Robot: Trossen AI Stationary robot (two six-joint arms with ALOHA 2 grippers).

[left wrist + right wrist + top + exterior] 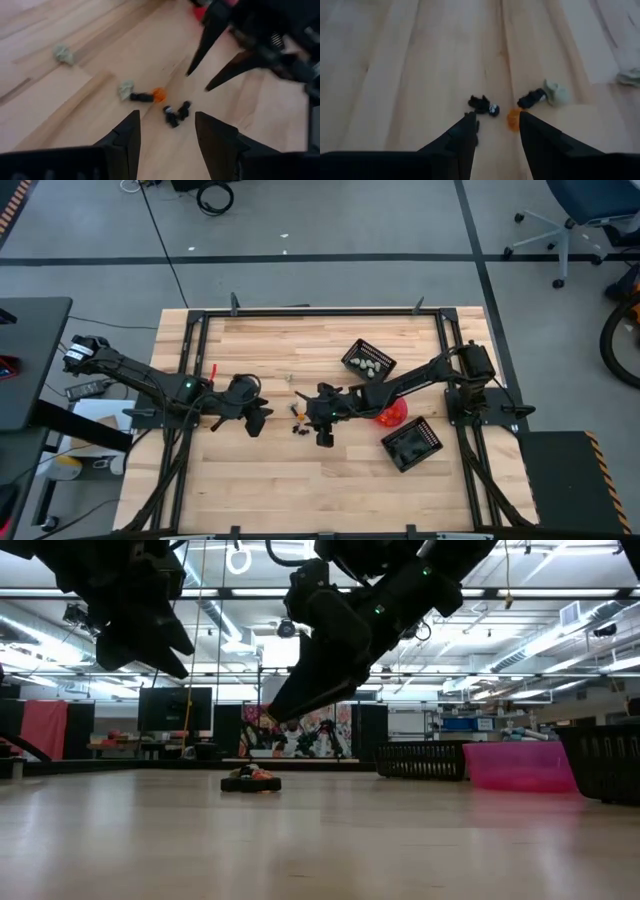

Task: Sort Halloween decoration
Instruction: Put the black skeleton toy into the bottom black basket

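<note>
Left gripper (256, 420) hangs back beside the pile, jaws apart and empty, leaving room. The trinkets (298, 418), orange, black and pale, lie loose mid-table. Right gripper (498, 131) hovers over them, jaws apart around the orange piece (513, 119), probably lining up a pick for the pink bowl (391, 413).

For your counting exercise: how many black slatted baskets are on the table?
2. One basket holding pale trinkets lies toward the table's far edge; the other basket sits nearer, beside the pink bowl. None seem hidden.
</note>
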